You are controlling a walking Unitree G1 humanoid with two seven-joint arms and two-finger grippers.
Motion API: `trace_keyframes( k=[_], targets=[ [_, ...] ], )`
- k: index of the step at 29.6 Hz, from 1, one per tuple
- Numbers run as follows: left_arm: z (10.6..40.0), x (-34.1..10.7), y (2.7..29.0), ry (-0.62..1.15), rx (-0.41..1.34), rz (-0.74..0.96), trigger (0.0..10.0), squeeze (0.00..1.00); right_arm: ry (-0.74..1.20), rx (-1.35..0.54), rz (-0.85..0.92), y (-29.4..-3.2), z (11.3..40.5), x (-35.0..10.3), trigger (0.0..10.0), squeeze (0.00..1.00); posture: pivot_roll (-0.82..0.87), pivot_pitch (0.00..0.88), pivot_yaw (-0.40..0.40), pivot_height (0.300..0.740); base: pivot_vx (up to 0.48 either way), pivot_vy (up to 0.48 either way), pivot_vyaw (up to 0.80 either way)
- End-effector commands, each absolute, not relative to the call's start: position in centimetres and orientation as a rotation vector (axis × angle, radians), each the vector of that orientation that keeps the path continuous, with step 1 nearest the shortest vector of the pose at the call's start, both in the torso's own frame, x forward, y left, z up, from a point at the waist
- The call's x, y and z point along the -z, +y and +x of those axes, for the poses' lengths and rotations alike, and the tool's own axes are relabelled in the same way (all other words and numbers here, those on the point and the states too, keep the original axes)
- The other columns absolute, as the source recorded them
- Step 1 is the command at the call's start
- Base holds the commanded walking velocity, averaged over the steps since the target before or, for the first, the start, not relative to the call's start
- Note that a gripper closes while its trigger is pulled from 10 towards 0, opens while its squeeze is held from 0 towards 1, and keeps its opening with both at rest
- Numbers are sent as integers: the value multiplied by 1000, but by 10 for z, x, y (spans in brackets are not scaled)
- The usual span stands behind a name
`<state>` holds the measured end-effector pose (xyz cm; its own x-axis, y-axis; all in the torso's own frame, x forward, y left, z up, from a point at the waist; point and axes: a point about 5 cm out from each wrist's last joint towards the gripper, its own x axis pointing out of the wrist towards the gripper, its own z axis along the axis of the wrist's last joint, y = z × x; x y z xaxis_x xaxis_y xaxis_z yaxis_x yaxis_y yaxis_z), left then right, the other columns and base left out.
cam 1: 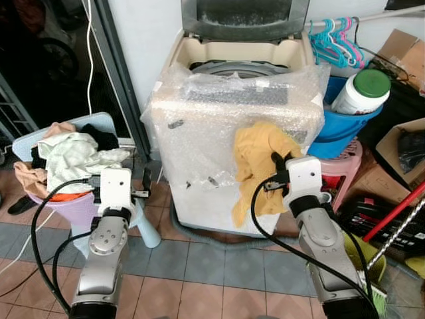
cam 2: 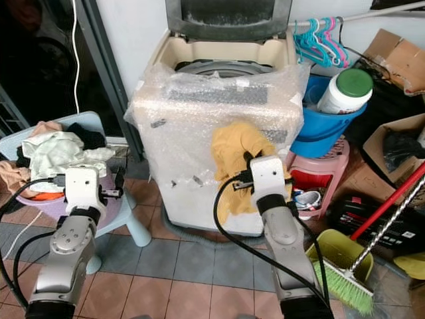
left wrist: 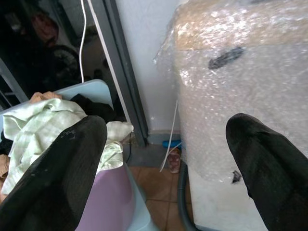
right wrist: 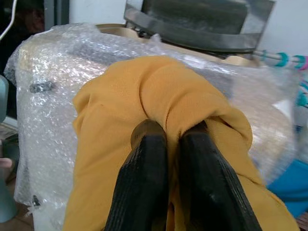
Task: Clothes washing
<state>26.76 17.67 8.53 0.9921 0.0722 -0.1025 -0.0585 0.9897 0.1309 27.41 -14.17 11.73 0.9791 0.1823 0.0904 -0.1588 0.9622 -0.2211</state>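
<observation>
A top-loading washing machine (cam 1: pixel 232 133) wrapped in bubble wrap stands ahead with its lid up. My right gripper (right wrist: pixel 171 139) is shut on a mustard-yellow cloth (cam 1: pixel 259 166) that hangs in front of the machine's front panel, below its top edge. My left gripper (left wrist: pixel 163 144) is open and holds nothing, low at the left between the machine and a lilac basket (cam 1: pixel 70 206) heaped with clothes (cam 1: pixel 73 156), pale green and dark ones among them.
A dark doorway frame (cam 1: pixel 116 80) rises at the left. Right of the machine stand a blue tub (cam 1: pixel 345 126) with a green-capped white jar (cam 1: pixel 362 90), a pink stool (cam 1: pixel 342 169), hangers (cam 1: pixel 335 40), cardboard boxes (cam 1: pixel 412 143) and a broom with a dustpan (cam 2: pixel 342 266).
</observation>
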Motion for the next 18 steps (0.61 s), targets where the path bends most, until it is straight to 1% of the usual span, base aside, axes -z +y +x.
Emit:
trace_keyframes(
  k=[1,9,12,18],
  targets=[
    [269,-91,180,94,-83,126,10000,0,-174,-206,-215,-134,279,-130,10000,0,-31,0,43,740,424,0,0],
    [269,-90,180,101,-77,126,10000,0,-278,-289,-261,-126,290,-155,10000,0,-30,0,44,740,402,259,0],
    [270,-90,178,100,-68,128,10000,0,-344,-304,-281,-129,305,-180,10000,0,-33,0,46,740,387,282,0],
    [271,-90,176,97,-60,133,10000,0,-395,-297,-294,-136,321,-202,10000,0,-32,0,45,740,387,284,0]
  ],
)
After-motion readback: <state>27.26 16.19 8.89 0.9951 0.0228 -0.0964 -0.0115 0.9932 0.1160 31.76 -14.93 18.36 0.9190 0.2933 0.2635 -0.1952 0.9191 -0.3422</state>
